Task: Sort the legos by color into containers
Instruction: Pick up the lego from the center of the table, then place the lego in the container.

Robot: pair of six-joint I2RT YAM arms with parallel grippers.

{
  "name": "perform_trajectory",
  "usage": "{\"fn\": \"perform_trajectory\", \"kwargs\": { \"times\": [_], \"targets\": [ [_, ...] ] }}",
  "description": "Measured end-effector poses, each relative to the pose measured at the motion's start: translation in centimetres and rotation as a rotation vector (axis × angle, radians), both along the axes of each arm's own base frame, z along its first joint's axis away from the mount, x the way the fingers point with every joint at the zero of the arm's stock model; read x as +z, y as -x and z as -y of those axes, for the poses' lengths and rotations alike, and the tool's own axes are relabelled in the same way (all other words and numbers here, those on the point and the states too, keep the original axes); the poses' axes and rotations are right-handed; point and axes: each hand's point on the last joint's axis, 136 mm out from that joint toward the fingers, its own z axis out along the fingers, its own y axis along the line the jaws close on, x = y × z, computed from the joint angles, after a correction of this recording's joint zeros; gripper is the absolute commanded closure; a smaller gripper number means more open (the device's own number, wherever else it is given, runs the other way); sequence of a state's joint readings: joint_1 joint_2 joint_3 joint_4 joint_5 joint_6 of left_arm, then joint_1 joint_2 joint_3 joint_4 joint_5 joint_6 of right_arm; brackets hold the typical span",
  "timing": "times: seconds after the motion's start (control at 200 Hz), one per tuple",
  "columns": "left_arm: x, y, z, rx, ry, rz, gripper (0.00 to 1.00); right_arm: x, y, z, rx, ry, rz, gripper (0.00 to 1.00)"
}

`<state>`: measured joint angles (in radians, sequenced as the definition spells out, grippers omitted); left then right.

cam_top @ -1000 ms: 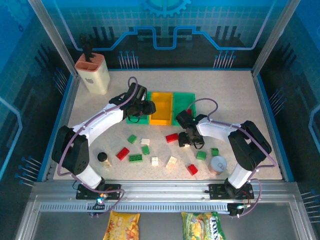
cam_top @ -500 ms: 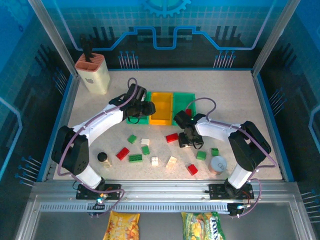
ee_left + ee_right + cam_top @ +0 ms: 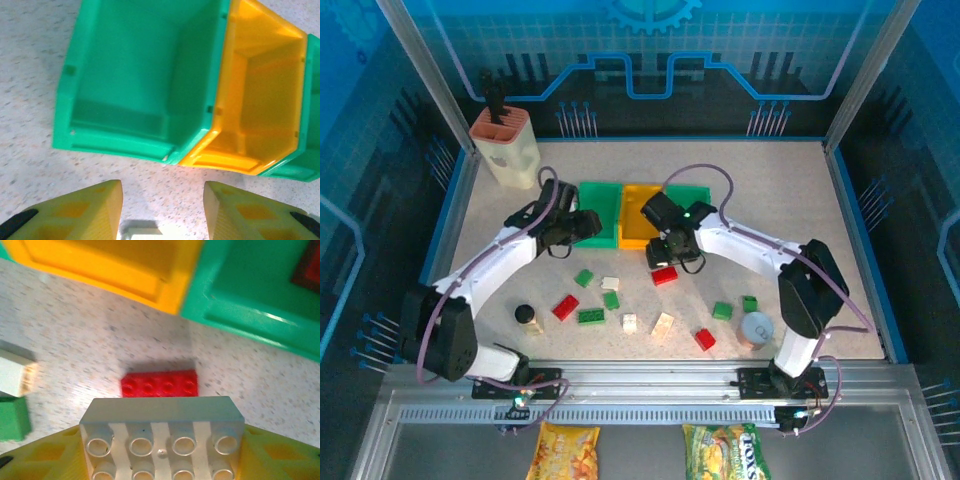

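My right claw (image 3: pixel 666 254): clenched on a cream-white brick (image 3: pixel 161 415), one finger on each short end.
Where the brick is: in the air, just near of the yellow bin (image 3: pixel 150 285), above a red brick (image 3: pixel 159 384) that lies on the table.
Facing: the top with its round studs is turned toward my wrist, so I judge the hollow underside faces away from me.
Long axis: from finger to finger, roughly parallel to the red brick, so about left to right in the scene.
Risk, wrong bin: the seam between the yellow bin and the right green bin (image 3: pixel 240 315) is straight ahead. That green bin already holds a red piece (image 3: pixel 307 270). A release off to the right would mix the colors.
Risk, rim: a low release could hit the near lip and bounce the brick back onto the table.
Risk, grip: held only by its ends, the brick could swing around that line if it clips a wall.
My left claw (image 3: pixel 162 194): near the left green bin (image 3: pixel 125 145), fingers apart. A pale piece (image 3: pixel 142 232) sits low between them. I cannot tell whether it is gripped.
Risk, crowding: both my arms are close to the bins and could collide.
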<state>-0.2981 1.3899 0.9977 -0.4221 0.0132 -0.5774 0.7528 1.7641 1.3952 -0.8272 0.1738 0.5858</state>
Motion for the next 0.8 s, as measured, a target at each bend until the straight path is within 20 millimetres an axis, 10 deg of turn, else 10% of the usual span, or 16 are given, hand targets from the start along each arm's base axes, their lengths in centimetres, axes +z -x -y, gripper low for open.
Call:
{"fn": "perform_trajectory", "kwargs": {
  "times": [0.485, 0.8],
  "targets": [
    [0.4, 3.4, -3.4, 0.058, 0.004, 0.008, 0.51, 3.2, -5.2, -9.1, 0.13, -0.187, 0.083, 0.4],
    [-0.1, 5.1, -3.6, 0.052, 0.004, -0.025, 0.5, 4.3, -8.4, -13.1, 0.546, -0.158, 0.347, 0.39]
  ]
}}
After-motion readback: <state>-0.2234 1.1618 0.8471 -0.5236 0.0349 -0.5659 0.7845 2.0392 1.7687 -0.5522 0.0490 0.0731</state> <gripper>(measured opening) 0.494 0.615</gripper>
